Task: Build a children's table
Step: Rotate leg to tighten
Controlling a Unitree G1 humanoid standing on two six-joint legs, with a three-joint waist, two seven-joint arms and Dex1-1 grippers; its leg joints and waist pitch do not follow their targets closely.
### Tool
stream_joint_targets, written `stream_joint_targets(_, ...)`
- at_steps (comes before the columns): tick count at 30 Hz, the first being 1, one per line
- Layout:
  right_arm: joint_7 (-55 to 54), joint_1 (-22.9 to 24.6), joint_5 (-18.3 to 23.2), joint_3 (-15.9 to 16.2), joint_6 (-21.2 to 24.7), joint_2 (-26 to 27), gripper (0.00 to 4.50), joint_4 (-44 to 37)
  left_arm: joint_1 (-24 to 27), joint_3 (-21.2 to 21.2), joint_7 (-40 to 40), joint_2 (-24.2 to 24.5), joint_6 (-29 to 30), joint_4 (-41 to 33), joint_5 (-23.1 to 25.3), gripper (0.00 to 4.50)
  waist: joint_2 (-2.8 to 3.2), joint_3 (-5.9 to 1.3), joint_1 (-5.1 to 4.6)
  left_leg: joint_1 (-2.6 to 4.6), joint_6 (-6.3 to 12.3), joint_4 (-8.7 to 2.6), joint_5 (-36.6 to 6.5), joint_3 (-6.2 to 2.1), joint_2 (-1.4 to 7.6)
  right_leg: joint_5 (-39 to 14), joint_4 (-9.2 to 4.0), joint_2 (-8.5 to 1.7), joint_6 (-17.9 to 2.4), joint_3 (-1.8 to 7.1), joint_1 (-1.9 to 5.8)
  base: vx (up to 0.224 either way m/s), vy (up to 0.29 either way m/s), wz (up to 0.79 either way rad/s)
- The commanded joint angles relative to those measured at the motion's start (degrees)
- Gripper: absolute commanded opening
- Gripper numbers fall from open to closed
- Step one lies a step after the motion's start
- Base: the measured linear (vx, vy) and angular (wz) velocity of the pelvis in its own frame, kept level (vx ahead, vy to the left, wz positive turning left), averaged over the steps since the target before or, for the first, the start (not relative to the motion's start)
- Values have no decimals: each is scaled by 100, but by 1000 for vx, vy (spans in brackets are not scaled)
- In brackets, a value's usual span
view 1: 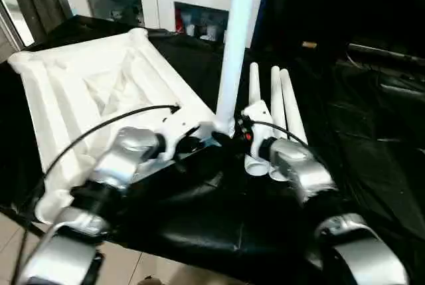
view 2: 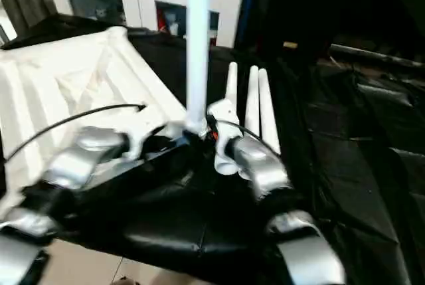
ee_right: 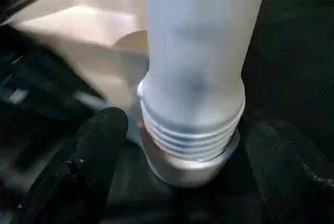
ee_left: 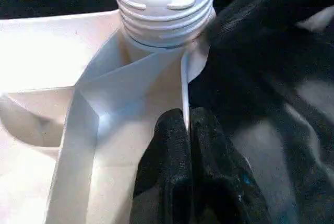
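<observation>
Right wrist view: leg (ee_right: 195, 67) between tool (ee_right: 180, 145) fingers

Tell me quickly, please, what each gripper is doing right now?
Left gripper: shut on the tabletop rim beside the corner socket.
Right gripper: open, fingers either side of the upright leg, holding nothing.

White tabletop (view 1: 80, 92) and white legs (view 1: 279, 109) lie on a black cloth (view 1: 212, 212); forearms (view 1: 126, 155) silver, gripper fingers (ee_left: 193, 172) black.

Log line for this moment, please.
leg upright in tabletop corner socket | left tool shut on rim | right tool open around leg
</observation>
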Motion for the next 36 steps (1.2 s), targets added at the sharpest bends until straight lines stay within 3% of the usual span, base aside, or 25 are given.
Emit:
stream_joint_targets(1, 635, 111, 151, 226, 95, -153, 369, -460, 145, -242, -560, 61, -119, -188, -107, 0, 78, -400, 28, 23, 243, -328, -770, 24, 79, 211, -291, -323, -1414, 145, 325, 0, 0, 0)
stream_joint_targets(6, 1658, 432, 267, 612, 411, -705, 369, -1288, 308, -286, -1130, 413, -267, -478, -226, 0, 69, -400, 79, 36, 330, -315, -752, 34, 95, 229, -289, -336, -1435, 147, 327, 0, 0, 0)
stream_joint_targets(9, 1970, 496, 234, 702, 500, -866, 369, -1484, 480, -367, -1627, 652, -270, -825, -403, 0, 43, -386, 113, 36, 240, -327, -904, 42, 103, -168, -311, -354, -1399, 148, 309, 0, 0, 0)
stream_joint_targets(14, 2060, 519, 293, 726, 585, -932, 369, -1614, 575, -379, -1779, 715, -279, -1021, -473, 0, 47, -383, 142, 69, 155, -329, -963, 48, 104, -371, -318, -351, -1362, 159, 276, 0, 0, 0)
stream_joint_targets(21, 2073, 488, 242, 748, 608, -872, 369, -1659, 613, -419, -1743, 662, -271, -1088, -432, 0, -7, -388, 172, 38, 181, -315, -771, 48, 90, -165, -284, -350, -1324, 154, 296, 0, 0, 0)
stream_joint_targets(28, 2160, 515, 216, 820, 633, -919, 369, -1688, 614, -412, -1655, 675, -277, -1045, -382, 0, -9, -388, 172, 40, 193, -306, -719, 49, 82, -147, -280, -344, -1294, 153, 293, 0, 0, 0)
stream_joint_targets(29, 2168, 518, 223, 812, 643, -923, 345, -1691, 614, -409, -1654, 680, -282, -1038, -382, 0, -10, -392, 174, 40, 198, -303, -706, 49, 83, -130, -277, -347, -1297, 154, 298, 0, 0, 0)
stream_joint_targets(36, 2167, 554, 271, 799, 696, -929, 293, -1751, 604, -388, -1576, 670, -345, -943, -343, 0, -18, -390, 173, 40, 202, -301, -700, 49, 85, -189, -279, -345, -1284, 151, 298, 0, 0, 0)
